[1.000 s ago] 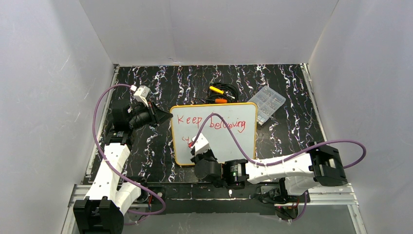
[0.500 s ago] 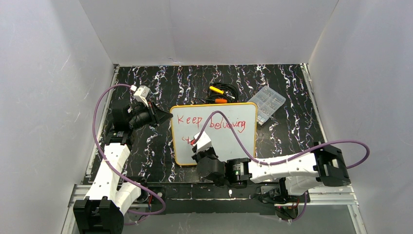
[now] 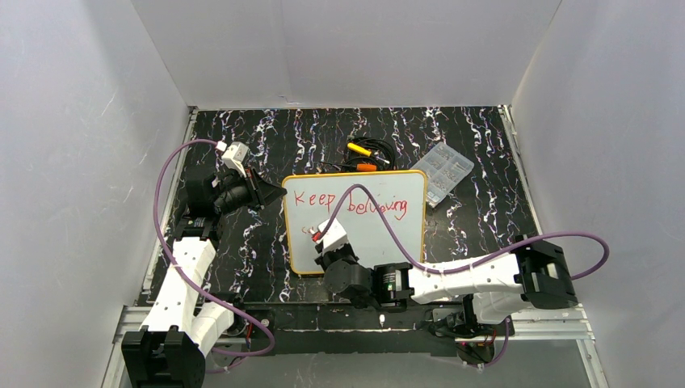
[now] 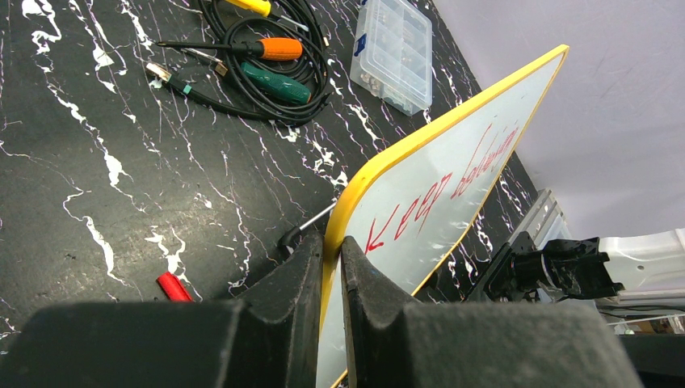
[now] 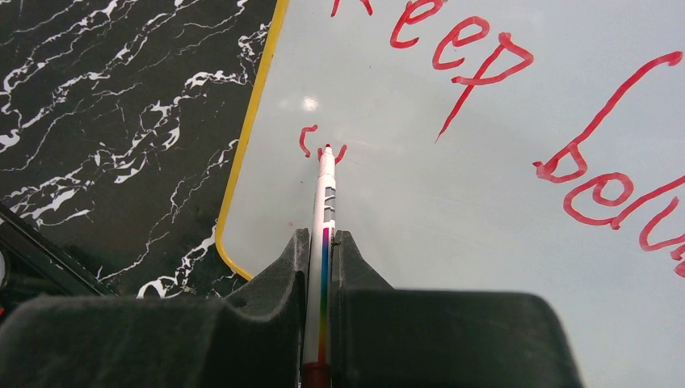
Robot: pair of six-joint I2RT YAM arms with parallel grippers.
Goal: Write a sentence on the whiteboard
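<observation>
Whiteboard [image 3: 380, 234] first: you will find it in the middle of the black marbled counter [image 3: 476, 218], its long sides running parallel to the far edge. Your left end effector [image 4: 332, 250] is pinching the yellow rim at the board's far left corner, one finger on each face. Your right end effector [image 5: 322, 238] is pressed together on a white marker [image 5: 325, 182], whose red tip touches the board near its left rim, beside two short red strokes under the first line. The sentence [image 3: 349, 202] so far reads "Keep believing" across the far part of the board. Toward the far edge lie a coil of black cable with screwdrivers [image 3: 367, 158] and, to its right, a clear plastic box [image 3: 447, 170]. A small red cap [image 4: 174, 286] lies on the counter just left of the board.
</observation>
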